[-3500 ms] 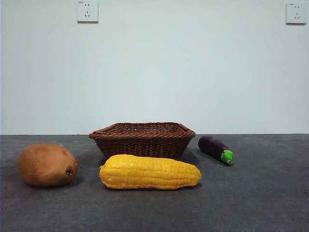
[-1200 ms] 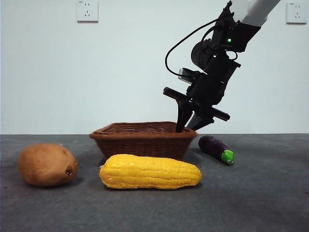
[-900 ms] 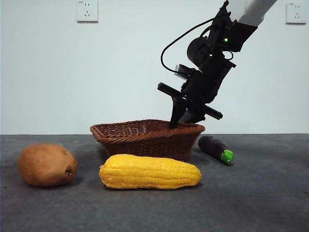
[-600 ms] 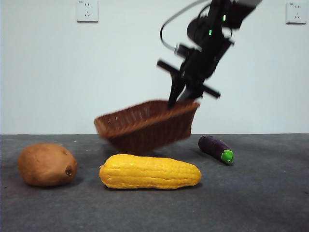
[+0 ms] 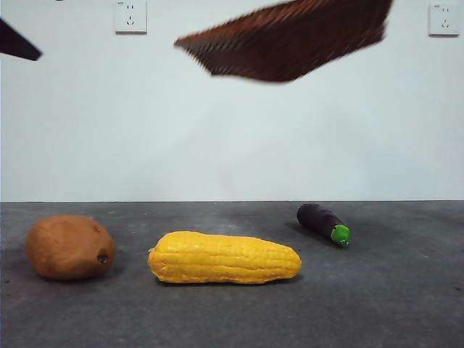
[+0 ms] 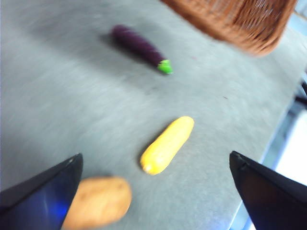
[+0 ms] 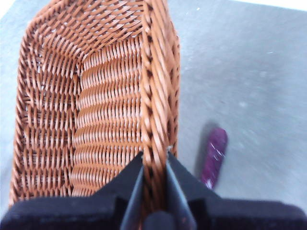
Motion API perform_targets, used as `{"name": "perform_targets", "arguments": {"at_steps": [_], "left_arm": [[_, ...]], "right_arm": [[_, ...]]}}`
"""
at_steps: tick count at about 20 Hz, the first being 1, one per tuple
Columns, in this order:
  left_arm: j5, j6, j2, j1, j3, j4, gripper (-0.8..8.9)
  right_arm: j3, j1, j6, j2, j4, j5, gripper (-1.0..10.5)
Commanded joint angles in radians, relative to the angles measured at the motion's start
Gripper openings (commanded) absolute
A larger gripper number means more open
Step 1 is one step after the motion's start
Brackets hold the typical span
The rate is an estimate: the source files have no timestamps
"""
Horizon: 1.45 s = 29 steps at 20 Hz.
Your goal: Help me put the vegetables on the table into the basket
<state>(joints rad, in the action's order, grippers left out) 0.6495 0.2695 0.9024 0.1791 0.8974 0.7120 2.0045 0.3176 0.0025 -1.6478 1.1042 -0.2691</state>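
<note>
The basket [image 5: 286,40], blurred and cut off above, hangs pinched by the right gripper [image 7: 154,179]; left gripper [image 6: 153,191] spread; 3 vegetables lie on the table [image 5: 391,290].

1. No readable text, brand, number or sign shows in any view.
2. The two white square wall sockets [image 5: 131,17] [image 5: 444,19] carry tiny dark marks at their corners, too small to read.

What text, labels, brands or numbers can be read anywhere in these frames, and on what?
None can be read.
The two wall sockets each carry a tiny dark mark at a top corner, too small to read.
The potato, corn cob, eggplant, basket and table bear no writing.
</note>
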Motion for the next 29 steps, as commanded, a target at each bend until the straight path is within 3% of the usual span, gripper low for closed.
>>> {"name": "perform_targets", "arguments": {"at_steps": [1, 11, 15, 19, 22, 29], "left_arm": [[0.001, 0.109, 0.035, 0.073, 0.004, -0.053, 6.28], [-0.258, 0.368, 0.386, 0.375, 0.187, -0.074, 6.28], [-0.291, 0.391, 0.544, 0.422, 0.227, -0.074, 6.28], [-0.292, 0.410, 0.671, 0.463, 0.227, -0.071, 6.28], [-0.322, 0.420, 0.748, 0.483, 0.228, -0.085, 6.28], [-0.385, 0.419, 0.850, 0.490, 0.228, -0.146, 6.25]], "right_arm": [[0.006, -0.014, -0.032, 0.073, 0.047, -0.010, -0.1], [0.003, -0.125, -0.068, 0.223, 0.253, 0.010, -0.1], [-0.063, -0.171, -0.080, 0.293, 0.259, 0.009, -0.1], [-0.257, -0.240, -0.086, 0.415, 0.186, 0.000, -0.1], [-0.402, -0.286, -0.087, 0.491, 0.138, -0.076, -0.1], [-0.689, -0.339, -0.082, 0.601, 0.026, -0.147, -0.1]]}}
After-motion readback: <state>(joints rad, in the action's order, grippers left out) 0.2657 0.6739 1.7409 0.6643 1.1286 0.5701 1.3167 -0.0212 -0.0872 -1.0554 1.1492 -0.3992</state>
